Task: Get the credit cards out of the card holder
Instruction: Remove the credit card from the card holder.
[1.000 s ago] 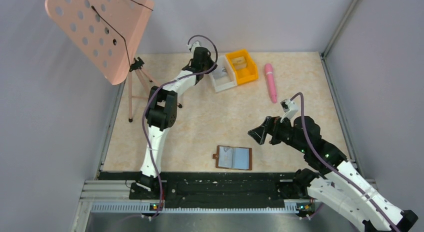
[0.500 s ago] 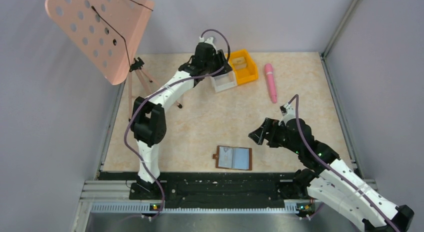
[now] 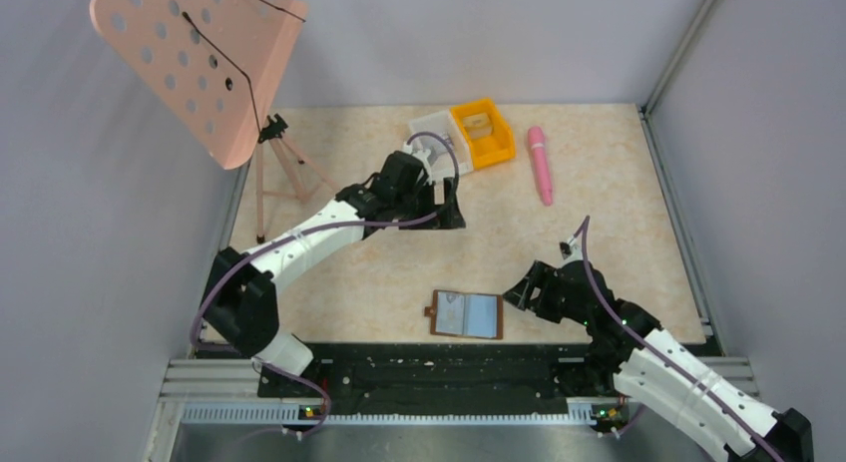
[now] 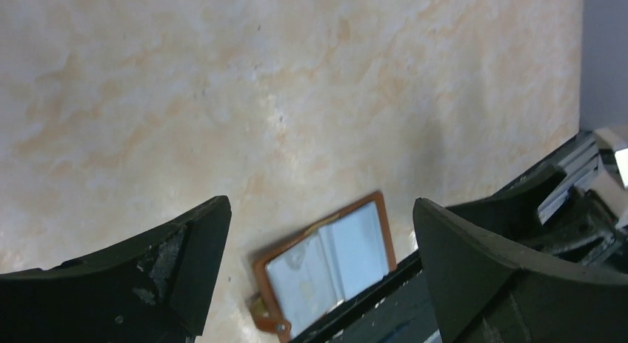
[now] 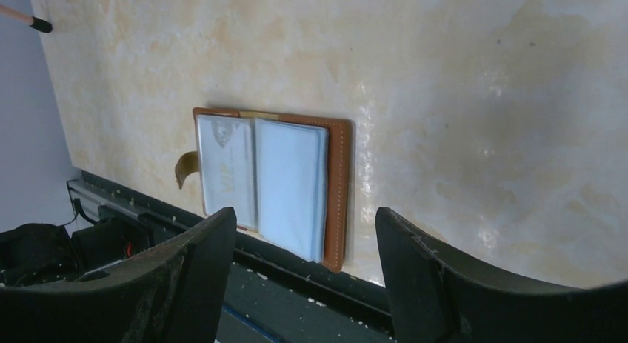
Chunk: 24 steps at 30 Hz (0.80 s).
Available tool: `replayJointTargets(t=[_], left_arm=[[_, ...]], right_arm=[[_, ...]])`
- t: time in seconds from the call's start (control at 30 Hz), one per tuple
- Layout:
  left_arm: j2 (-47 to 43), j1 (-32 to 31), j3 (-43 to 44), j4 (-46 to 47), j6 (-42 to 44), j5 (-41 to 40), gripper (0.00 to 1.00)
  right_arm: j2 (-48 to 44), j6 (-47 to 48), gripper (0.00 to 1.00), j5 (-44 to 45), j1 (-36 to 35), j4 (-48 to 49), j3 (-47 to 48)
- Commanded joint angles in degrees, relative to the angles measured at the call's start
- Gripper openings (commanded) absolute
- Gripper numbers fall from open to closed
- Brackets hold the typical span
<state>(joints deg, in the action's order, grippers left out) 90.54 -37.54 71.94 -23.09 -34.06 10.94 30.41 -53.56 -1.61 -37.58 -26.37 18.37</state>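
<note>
The card holder (image 3: 467, 314) lies open, pockets up, at 6 o'clock on the table (image 3: 359, 282), with neither gripper touching it. The right gripper (image 3: 519, 287), fingers wide and empty, hovers near its 3 o'clock. The left gripper (image 3: 451, 205), likewise spread and empty, hangs toward 12 o'clock, short of the white bin (image 3: 436, 133). Loose credit cards show in the white bin, so pulling them out seems done. The right wrist view shows the pale pockets closest; only the overhead shows the bin.
</note>
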Motion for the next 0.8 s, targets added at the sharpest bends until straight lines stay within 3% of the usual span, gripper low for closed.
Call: replayJointTargets(t=[0.0, 0.3, 0.53, 0.77], left_arm=[[-8.11, -0.07, -6.35, -0.84, 0.38, 1.42, 0.98], [-13.48, -2.72, -19.61, 5.13, -4.17, 7.79, 0.81], [-14.09, -3.59, -28.79, 12.89, -8.65, 7.87, 0.62], [-14.65, -3.68, -34.37, 17.84, -10.92, 8.93, 0.54]], right_arm=[[-2.15, -2.95, 0.68, -0.24, 0.32, 2.23, -2.51], [3.25, -2.71, 0.57, -3.52, -1.19, 8.99, -4.16], [8.68, -3.61, 0.52, -1.41, -9.57, 18.88, -3.78], [19.5, -4.47, 0.5, 0.55, -16.59, 28.29, -0.17]])
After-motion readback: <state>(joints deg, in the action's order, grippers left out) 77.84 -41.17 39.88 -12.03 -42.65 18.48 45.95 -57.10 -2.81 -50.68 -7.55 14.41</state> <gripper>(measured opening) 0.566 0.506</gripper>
